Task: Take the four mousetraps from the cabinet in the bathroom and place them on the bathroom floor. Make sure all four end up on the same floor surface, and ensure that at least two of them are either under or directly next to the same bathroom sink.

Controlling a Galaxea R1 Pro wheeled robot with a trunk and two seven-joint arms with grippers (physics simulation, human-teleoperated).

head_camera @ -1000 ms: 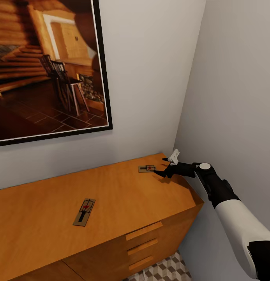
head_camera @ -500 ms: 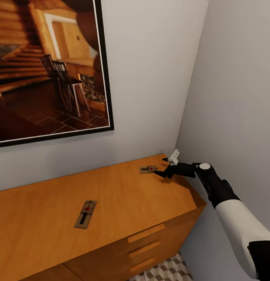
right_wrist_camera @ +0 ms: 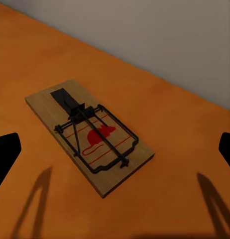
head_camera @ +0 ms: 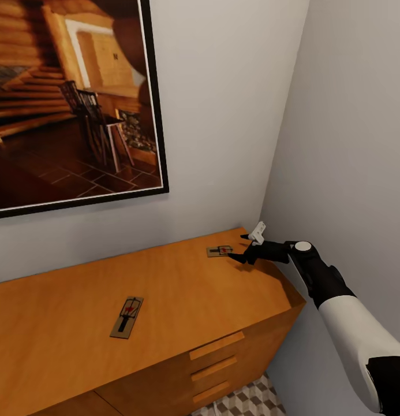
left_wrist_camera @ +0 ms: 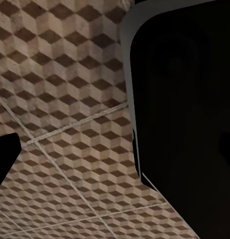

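the grey walls point(head_camera: 223, 115) meet in a corner at the head view's right, and a large black-framed picture point(head_camera: 73, 98) of a log-cabin room hangs on the far wall. below it stands the cabinet point(head_camera: 182, 300), wide, orange-brown, with 3 flat bar handles point(head_camera: 214, 345) stacked on its front. a small patch of the bathroom floor point(head_camera: 246, 401) with its cube pattern shows at the foot of the cabinet, and the left wrist view looks onto the same tiles point(left_wrist_camera: 60, 114) beside a dark, curved body of the robot point(left_wrist_camera: 184, 99).

the right arm point(head_camera: 350, 329), white with a black forearm, reaches over the cabinet's right end toward the corner. the right gripper point(head_camera: 237, 246) hangs low over the top, its 2 black fingers point(head_camera: 246, 236) spread wide apart and holding nothing. the left gripper's state cannot be told: just 1 dark tip point(left_wrist_camera: 4, 159) shows at the edge of its wrist view.

2 mousetraps lie flat on the cabinet top, well apart. the far mousetrap point(head_camera: 219, 251) sits near the back wall, just beside the right fingertips and not touching them; in the right wrist view it point(right_wrist_camera: 90, 135) lies between the 2 finger tips point(right_wrist_camera: 5, 154), tan board up, with dark wire and a red mouse mark. the near mousetrap point(head_camera: 126, 316) rests toward the cabinet's front, near its middle.
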